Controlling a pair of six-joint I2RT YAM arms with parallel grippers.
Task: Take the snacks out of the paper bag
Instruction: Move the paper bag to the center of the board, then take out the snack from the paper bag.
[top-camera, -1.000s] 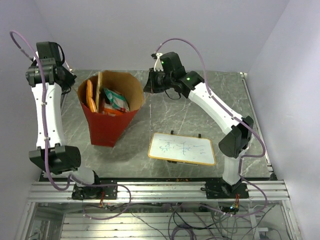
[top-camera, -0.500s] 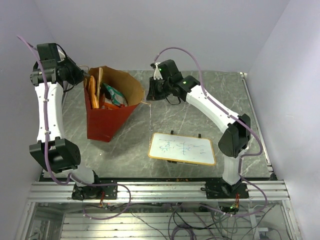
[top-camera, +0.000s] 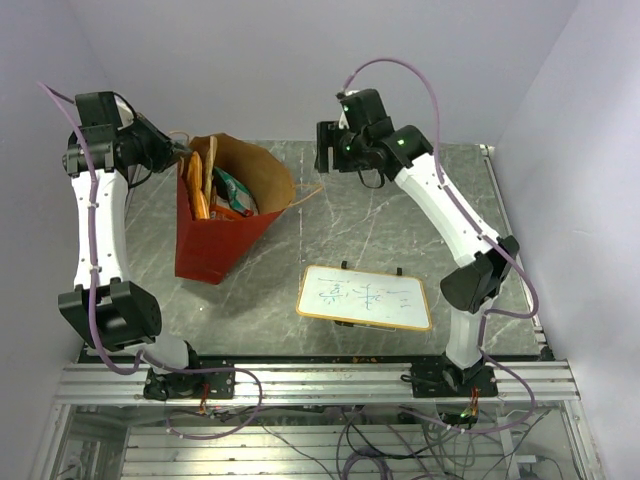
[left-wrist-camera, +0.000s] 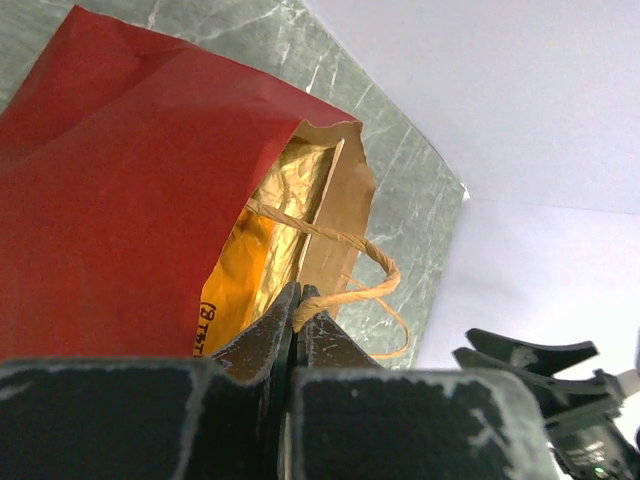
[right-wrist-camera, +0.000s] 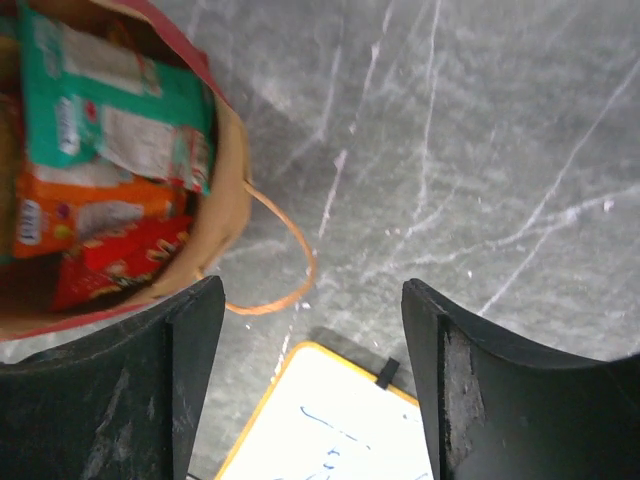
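The paper bag (top-camera: 212, 248) stands at the table's left, red outside, brown inside, its mouth open. The snacks sit inside: a teal packet (top-camera: 234, 190), orange ones (top-camera: 196, 188) and a red one (right-wrist-camera: 120, 258). My left gripper (top-camera: 179, 152) is shut on the bag's left string handle (left-wrist-camera: 350, 290) at the rim, next to a yellow-orange foil packet (left-wrist-camera: 238, 285). My right gripper (top-camera: 327, 158) hangs open above the table, right of the bag, holding nothing. The bag's right handle (right-wrist-camera: 296, 262) lies loose below it.
A yellow-framed whiteboard (top-camera: 365, 297) with blue writing lies flat at the table's centre front, also seen under my right gripper (right-wrist-camera: 312, 290). The grey marble table (top-camera: 400, 230) ends at a white wall behind and a metal rail in front.
My right gripper has opened, let go of the bag's right handle and lifted up and away to the right. The left gripper keeps its handle, and the bag's mouth has shifted slightly right.
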